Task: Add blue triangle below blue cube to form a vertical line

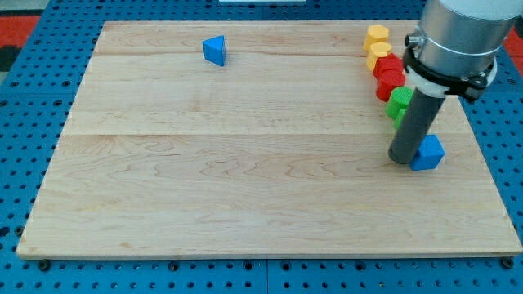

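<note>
The blue triangle [215,50] lies near the view's top, left of centre, on the wooden board [245,163]. The blue cube [429,152] sits at the view's right, below a column of other blocks. My tip [403,158] rests on the board right beside the cube's left side, touching or nearly touching it. The rod and arm hide part of the green blocks above the cube. The triangle is far from the tip, up and to the left.
A column of blocks runs down the view's right: two yellow blocks [377,35] [379,54], two red blocks [389,65] [390,82], then green blocks [399,101], partly hidden by the rod. Blue pegboard [33,106] surrounds the board.
</note>
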Controlling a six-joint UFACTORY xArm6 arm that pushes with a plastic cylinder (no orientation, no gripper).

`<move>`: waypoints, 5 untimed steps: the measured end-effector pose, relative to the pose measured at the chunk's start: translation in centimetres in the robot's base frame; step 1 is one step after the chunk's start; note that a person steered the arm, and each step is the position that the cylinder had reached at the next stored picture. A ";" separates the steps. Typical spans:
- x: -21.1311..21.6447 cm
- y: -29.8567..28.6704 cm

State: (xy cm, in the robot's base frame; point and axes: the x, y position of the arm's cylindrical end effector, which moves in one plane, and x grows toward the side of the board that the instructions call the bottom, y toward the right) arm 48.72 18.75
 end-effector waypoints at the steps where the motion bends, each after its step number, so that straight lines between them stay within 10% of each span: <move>1: -0.4 -2.7; 5: -26.2 -18.2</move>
State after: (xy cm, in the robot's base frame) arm 22.49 0.59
